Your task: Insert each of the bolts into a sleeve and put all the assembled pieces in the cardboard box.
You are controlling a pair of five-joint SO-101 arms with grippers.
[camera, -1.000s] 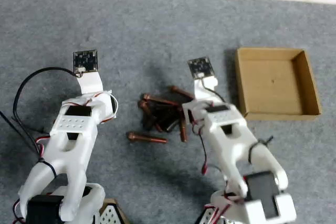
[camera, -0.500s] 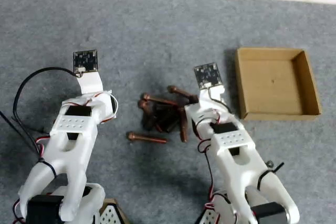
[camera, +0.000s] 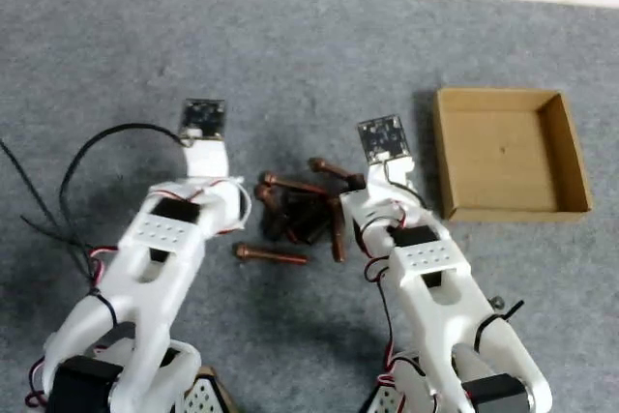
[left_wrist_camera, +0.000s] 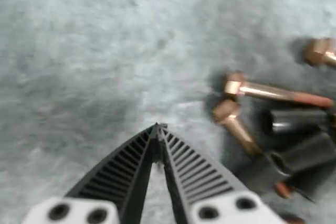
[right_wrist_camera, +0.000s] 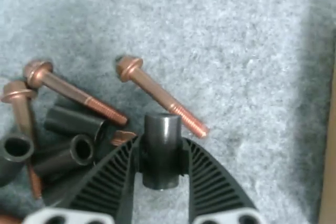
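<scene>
Copper bolts and dark sleeves lie in a pile (camera: 295, 208) on the grey mat between the two arms. One bolt (camera: 271, 254) lies alone nearer the arms. My right gripper (right_wrist_camera: 161, 142) is shut on an upright dark sleeve (right_wrist_camera: 161, 153), with a copper bolt (right_wrist_camera: 160, 97) lying just beyond it. More bolts (right_wrist_camera: 73, 95) and sleeves (right_wrist_camera: 71, 121) lie beside it. My left gripper (left_wrist_camera: 157, 128) is shut and holds nothing, hovering over bare mat a little way from two bolts (left_wrist_camera: 278, 92) and a sleeve (left_wrist_camera: 299, 121). The cardboard box (camera: 561, 147) holds nothing.
The box stands right of the right arm (camera: 416, 258), and its edge (right_wrist_camera: 331, 129) shows in the right wrist view. A black cable (camera: 87, 157) loops beside the left arm (camera: 174, 229). Open mat stretches behind the pile and to the far left.
The right arm first shifted slightly right and back from the pile, then stayed still. The left arm has just swung right, towards the pile.
</scene>
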